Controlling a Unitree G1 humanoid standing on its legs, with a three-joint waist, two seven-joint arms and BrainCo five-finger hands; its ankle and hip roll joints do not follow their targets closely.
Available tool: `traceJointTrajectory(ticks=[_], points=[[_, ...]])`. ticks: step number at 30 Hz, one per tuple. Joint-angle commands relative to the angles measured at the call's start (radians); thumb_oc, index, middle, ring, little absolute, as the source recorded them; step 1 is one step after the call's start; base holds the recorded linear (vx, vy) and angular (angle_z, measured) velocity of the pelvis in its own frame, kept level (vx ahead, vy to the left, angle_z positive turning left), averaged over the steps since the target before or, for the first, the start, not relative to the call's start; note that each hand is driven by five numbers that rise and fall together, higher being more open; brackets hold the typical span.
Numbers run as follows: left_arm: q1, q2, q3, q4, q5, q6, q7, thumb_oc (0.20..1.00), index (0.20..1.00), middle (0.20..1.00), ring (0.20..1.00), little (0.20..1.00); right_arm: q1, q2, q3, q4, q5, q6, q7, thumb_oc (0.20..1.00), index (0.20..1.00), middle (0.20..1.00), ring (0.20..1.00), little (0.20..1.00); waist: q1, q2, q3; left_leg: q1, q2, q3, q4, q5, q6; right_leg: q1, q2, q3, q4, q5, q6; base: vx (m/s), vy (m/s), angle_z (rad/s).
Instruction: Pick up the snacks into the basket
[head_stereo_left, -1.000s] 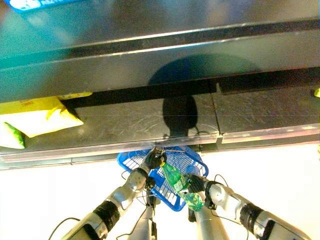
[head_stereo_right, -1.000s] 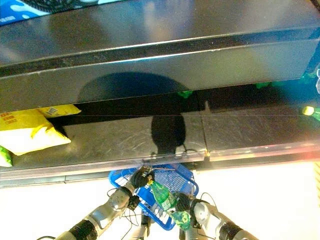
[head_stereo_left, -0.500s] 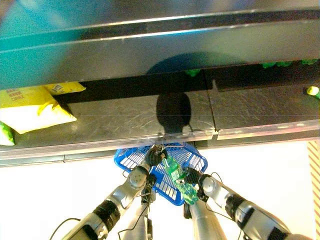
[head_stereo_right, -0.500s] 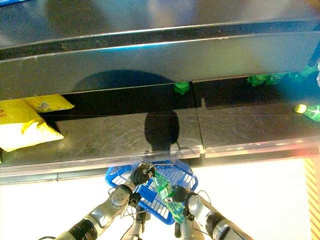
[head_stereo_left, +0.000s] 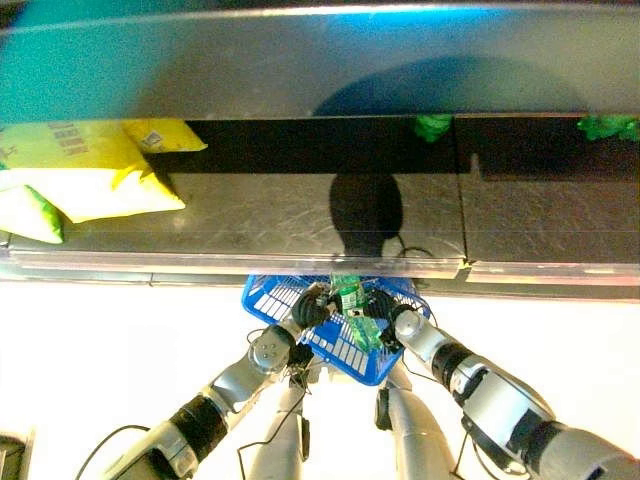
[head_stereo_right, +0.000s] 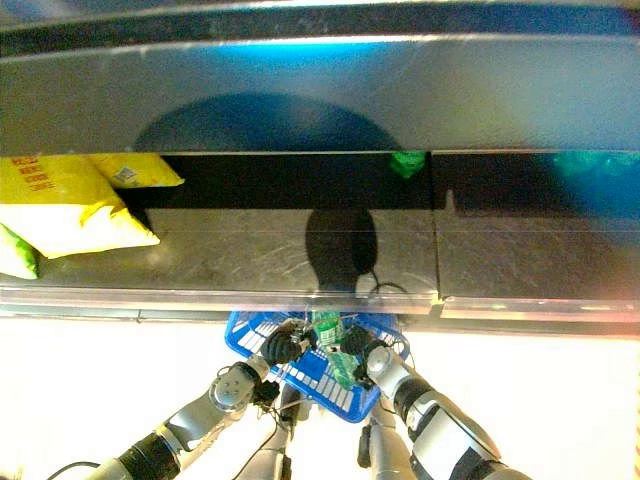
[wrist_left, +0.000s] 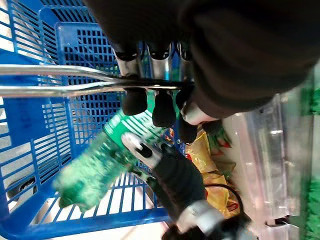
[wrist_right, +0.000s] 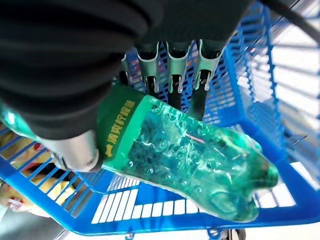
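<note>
A blue mesh basket (head_stereo_left: 345, 362) hangs just below the shelf's front edge. My left hand (head_stereo_left: 308, 310) is shut on its metal handle (wrist_left: 60, 85), fingers (wrist_left: 155, 107) curled over the bar. My right hand (head_stereo_left: 385, 312) is shut on a green plastic bottle (wrist_right: 185, 160), fingers on one side and thumb (wrist_right: 75, 150) on the other. The bottle (head_stereo_left: 353, 312) lies tilted inside the basket's rim, over its mesh floor (wrist_right: 150, 210). Yellow packets (wrist_left: 212, 160) show beside the mesh; whether they lie in the basket I cannot tell.
A dark metal shelf (head_stereo_left: 280, 215) runs across ahead, with a pale front lip (head_stereo_left: 200, 265). Big yellow snack bags (head_stereo_left: 90, 175) and a green pack (head_stereo_left: 30, 215) lie at its left. Small green items (head_stereo_left: 433, 125) sit far back.
The camera has shifted. My right hand has carried the green bottle from the basket's near rim up into the basket, beside my left hand. The left hand keeps the handle.
</note>
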Motion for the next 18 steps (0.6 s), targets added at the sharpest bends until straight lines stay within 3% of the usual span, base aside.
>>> traceJointTrajectory(ticks=[1,18], points=[[-0.108,-0.04,-0.038,-0.358,-0.033,-0.148,-0.058,0.2,0.2,0.2,0.2,0.2,-0.135,0.02,-0.057,0.034,0.084,-0.026,-0.029,1.0,1.0,1.0,1.0,1.0,0.024,0.052,-0.021,-0.019,-0.013,0.026,-0.009,-0.003,0.032,-0.025,-0.058,0.057,0.182,-0.175,0.152,-0.02,0.015,0.07],[-0.097,-0.016,-0.05,-0.362,-0.032,-0.133,-0.073,0.2,0.2,0.2,0.2,0.2,-0.089,0.027,-0.056,0.011,0.092,-0.026,-0.029,1.0,1.0,1.0,1.0,1.0,0.02,0.035,-0.031,-0.018,-0.022,0.038,0.017,-0.021,0.042,-0.022,-0.059,0.082,0.178,-0.163,0.155,0.0,0.007,0.0]])
